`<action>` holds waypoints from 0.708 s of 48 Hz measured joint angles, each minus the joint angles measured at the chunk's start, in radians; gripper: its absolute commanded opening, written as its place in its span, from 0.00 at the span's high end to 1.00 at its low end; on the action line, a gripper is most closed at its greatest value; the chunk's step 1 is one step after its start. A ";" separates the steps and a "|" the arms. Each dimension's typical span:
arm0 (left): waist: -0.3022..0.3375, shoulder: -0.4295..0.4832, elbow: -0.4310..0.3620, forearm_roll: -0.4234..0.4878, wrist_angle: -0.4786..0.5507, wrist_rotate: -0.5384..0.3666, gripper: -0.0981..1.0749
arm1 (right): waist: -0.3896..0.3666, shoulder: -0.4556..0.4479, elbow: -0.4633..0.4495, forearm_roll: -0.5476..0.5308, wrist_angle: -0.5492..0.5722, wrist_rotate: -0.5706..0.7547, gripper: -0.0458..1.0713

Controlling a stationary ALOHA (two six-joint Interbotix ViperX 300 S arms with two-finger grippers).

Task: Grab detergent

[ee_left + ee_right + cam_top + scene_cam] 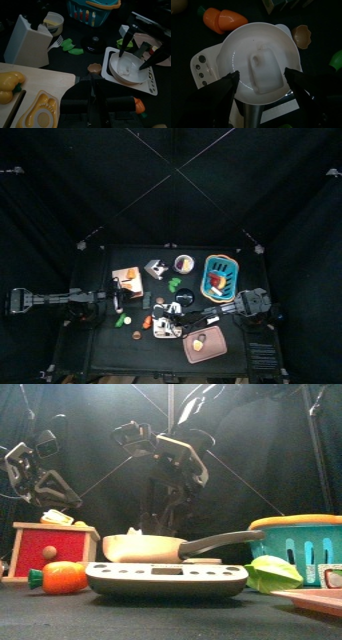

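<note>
Two black jaws straddle smooth, rounded white detergent (262,71); glossy pan (238,47) apparently beneath.

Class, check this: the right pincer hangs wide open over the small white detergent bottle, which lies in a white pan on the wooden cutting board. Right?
Not quite. The small white plastic detergent bottle does lie in the white pan under the open right pincer, but the pan sits on a white toy stove, not the cutting board. The right wrist view shows it.

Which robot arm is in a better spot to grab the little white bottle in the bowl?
The right. Its open right gripper hangs straight over the small white plastic detergent bottle lying in the white bowl, one jaw either side. The left gripper sits off at the table's side.
</note>
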 measured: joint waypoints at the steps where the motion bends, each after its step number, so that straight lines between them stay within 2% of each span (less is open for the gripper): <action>1: 0.000 0.000 0.000 0.000 0.002 -0.002 0.50 | -0.002 0.002 0.000 0.000 -0.002 0.000 0.06; 34: 0.002 0.000 0.000 0.000 0.000 0.000 0.50 | -0.026 0.040 0.018 0.020 -0.052 0.000 0.06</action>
